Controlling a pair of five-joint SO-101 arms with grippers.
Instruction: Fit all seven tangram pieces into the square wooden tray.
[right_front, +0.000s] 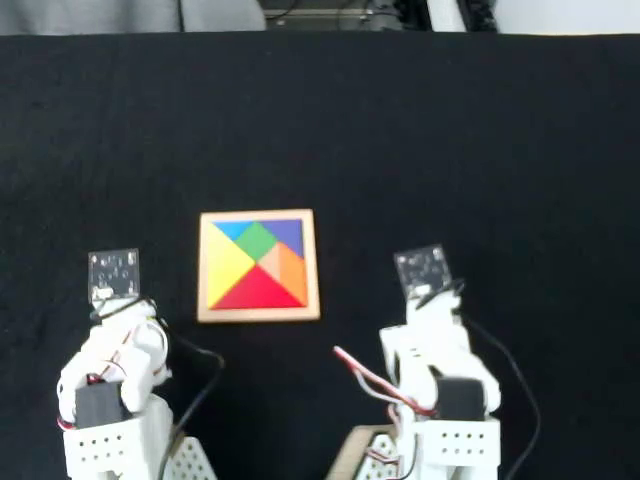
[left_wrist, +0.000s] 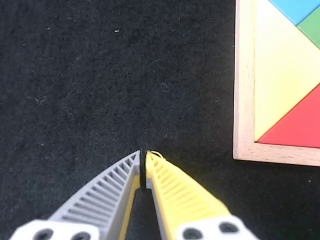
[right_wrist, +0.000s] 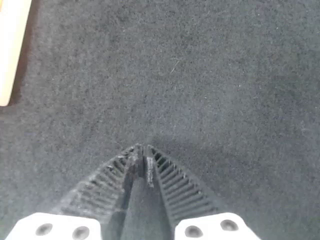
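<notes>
L claw (left_wrist: 144, 155) is hanging low over the black tabletop (right_front: 450, 150), tips pressed together and gripping nothing, just off the left side of the tray (right_front: 258, 314) by its near corner. R claw (right_wrist: 142, 150) is sitting the same way off the tray's right side, tips meeting w/ nothing between them, a bit farther from the rim. Both are prob. keeping clear of the tray because nothing is lying loose around it to pick up. Inside the tray the tangram pieces (right_front: 258, 265) are lying flat and edge to edge, filling the square w/ no gap showing: yellow triangle (right_front: 225, 265) on the left, red triangle (right_front: 258, 292) along the near side, smaller ones toward the far and right sides. All seven seem to be in, so the task is looking done. Beyond the tray the dark felt-like cloth is running to the tabletop's far edge. Past that, grey fabric (right_front: 100, 15) and some dark cables (right_front: 330, 12) are showing.
</notes>
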